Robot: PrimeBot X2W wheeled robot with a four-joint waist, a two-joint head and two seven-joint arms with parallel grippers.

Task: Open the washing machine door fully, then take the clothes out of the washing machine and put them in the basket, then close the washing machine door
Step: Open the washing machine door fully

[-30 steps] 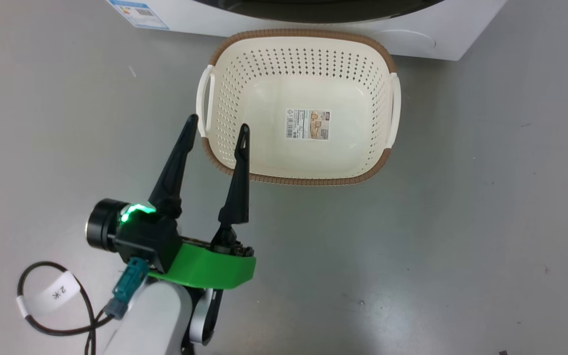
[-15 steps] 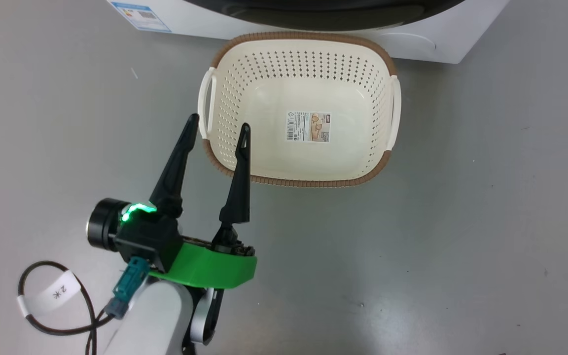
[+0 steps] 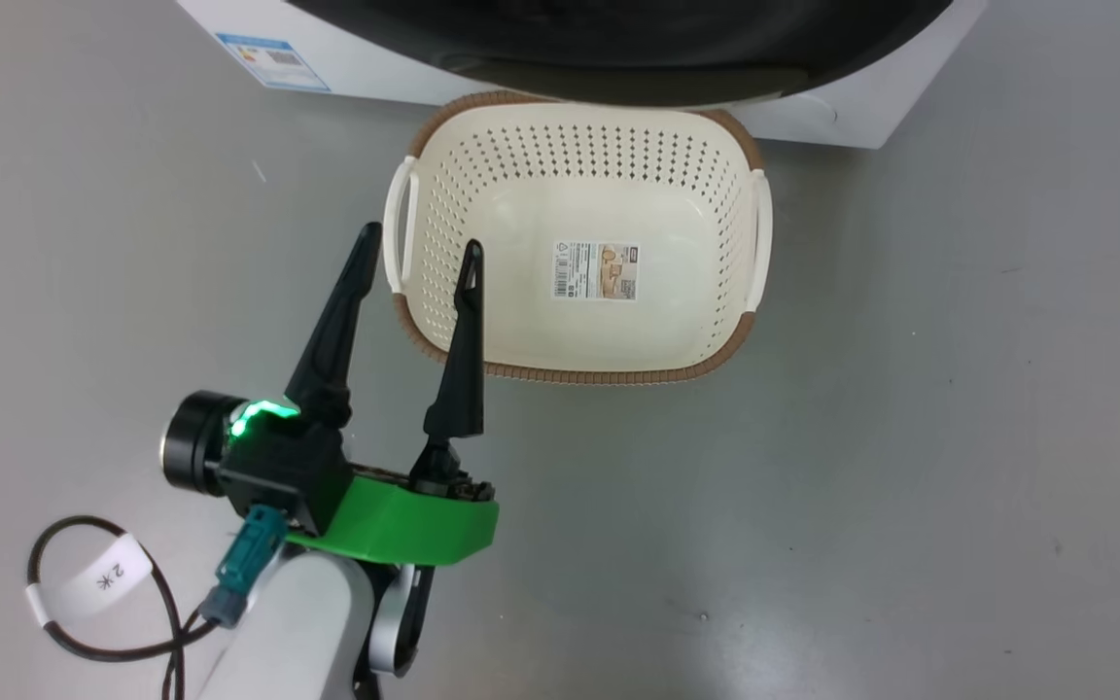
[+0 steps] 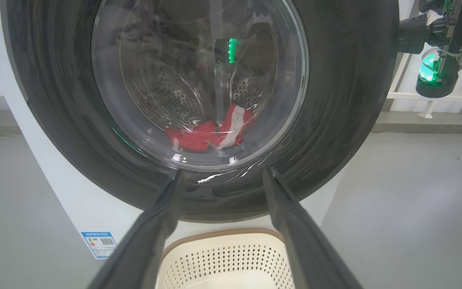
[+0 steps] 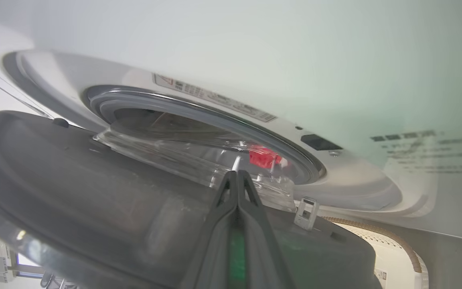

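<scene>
Washing machine (image 3: 366,70) first: it is the big white box along the top edge of the head view. Next biggest is the washing machine door (image 5: 94,208), round and black with a clear bowl in the middle. It fills the lower left of the right wrist view. We see a gap between it and the machine's grey ring (image 5: 175,106), so it is only part way open. We think opening it wide is the job right now.

The basket (image 3: 570,374), cream with a brown rim, sits on the floor (image 3: 910,389) in the upper middle of the head view, just in front of the machine. We think it waits there so the clothes have a short way to drop. It holds no clothes yet.

The clothes (image 4: 209,134) are red and white. They lie inside the machine, behind the glass, in the middle of the left wrist view.

Our left gripper (image 3: 421,238), lower left of the head view, has its fingers spread wide and holds nothing. We think it is ready to reach in. Our right gripper (image 5: 237,176), bottom middle of the right wrist view, has its fingers pressed shut on nothing. It pokes in behind the door, we think to push it open.
</scene>
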